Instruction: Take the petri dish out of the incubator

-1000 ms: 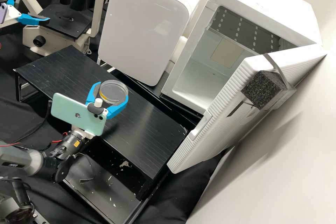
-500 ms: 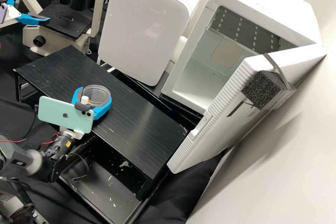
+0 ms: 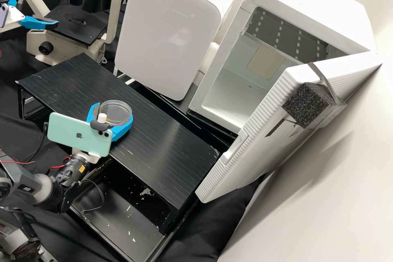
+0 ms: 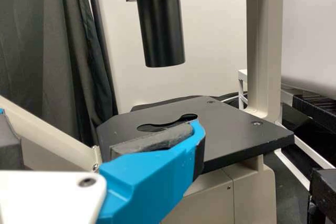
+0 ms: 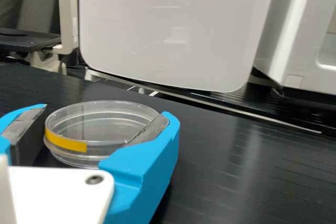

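Note:
Above the black shelf's left half in the high view, my right gripper (image 3: 116, 109) is shut on a clear round petri dish (image 3: 118, 111), with one blue finger on each side. In the right wrist view, the right gripper (image 5: 106, 113) has its pads against the rim of the dish (image 5: 105, 119), which bears a yellow strip. Whether its base touches the shelf I cannot tell. The white incubator (image 3: 307, 12) stands with its door (image 3: 245, 159) open. My left gripper (image 3: 41, 8) is open by the microscope; in its wrist view the left gripper (image 4: 100, 121) has nothing between its fingers.
The black shelf (image 3: 163, 159) stretches in front of a closed white box (image 3: 163, 32). At the back left is a microscope with a black stage (image 3: 77, 24). A dark tray (image 3: 118, 217) lies below the shelf. Black foam (image 3: 307, 104) is strapped to the incubator door.
My right gripper has carried the dish left and slightly down in the high view, then shifted a little back to the right. The left gripper has kept still.

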`<state>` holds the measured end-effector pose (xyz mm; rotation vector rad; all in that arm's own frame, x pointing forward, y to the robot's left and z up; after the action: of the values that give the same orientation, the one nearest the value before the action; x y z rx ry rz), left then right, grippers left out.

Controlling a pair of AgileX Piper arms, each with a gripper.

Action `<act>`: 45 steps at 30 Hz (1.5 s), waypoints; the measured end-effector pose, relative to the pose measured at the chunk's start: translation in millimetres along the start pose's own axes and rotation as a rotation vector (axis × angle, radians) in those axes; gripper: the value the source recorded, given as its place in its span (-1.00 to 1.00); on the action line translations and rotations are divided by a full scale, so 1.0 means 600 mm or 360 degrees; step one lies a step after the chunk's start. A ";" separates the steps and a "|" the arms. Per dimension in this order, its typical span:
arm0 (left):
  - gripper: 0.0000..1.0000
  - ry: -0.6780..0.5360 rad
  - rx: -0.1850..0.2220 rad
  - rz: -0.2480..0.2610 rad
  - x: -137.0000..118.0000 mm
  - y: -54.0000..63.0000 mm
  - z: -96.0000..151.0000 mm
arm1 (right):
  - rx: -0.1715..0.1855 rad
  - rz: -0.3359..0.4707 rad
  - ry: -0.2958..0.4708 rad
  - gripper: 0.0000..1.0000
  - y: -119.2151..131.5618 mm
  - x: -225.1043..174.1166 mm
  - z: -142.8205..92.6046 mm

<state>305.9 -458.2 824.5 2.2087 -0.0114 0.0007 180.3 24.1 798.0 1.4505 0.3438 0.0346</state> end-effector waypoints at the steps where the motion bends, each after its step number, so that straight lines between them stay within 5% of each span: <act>1: 1.00 0.0000 0.0000 0.0000 0.000 0.000 0.000 | 0.0007 0.0010 -0.0018 -1.00 0.003 0.002 0.005; 12: 1.00 0.0000 0.0000 0.0000 0.000 0.000 0.000 | 0.0025 0.0081 -0.0117 -1.00 0.019 0.011 0.031; 13: 1.00 0.0000 0.0000 0.0000 0.000 0.000 0.000 | 0.0025 0.0081 -0.0117 1.00 0.019 0.011 0.031; 36: 1.00 0.0000 0.0000 0.0000 0.000 0.000 0.000 | -0.0012 0.0121 -0.0106 1.00 0.027 0.006 0.024; 45: 1.00 0.0000 0.0000 0.0000 0.000 0.000 0.000 | 0.0055 0.0475 -0.0026 1.00 0.061 -0.042 -0.013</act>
<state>305.9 -458.2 824.5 2.2087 -0.0114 0.0007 160.8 30.8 838.4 1.5251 0.1126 0.2585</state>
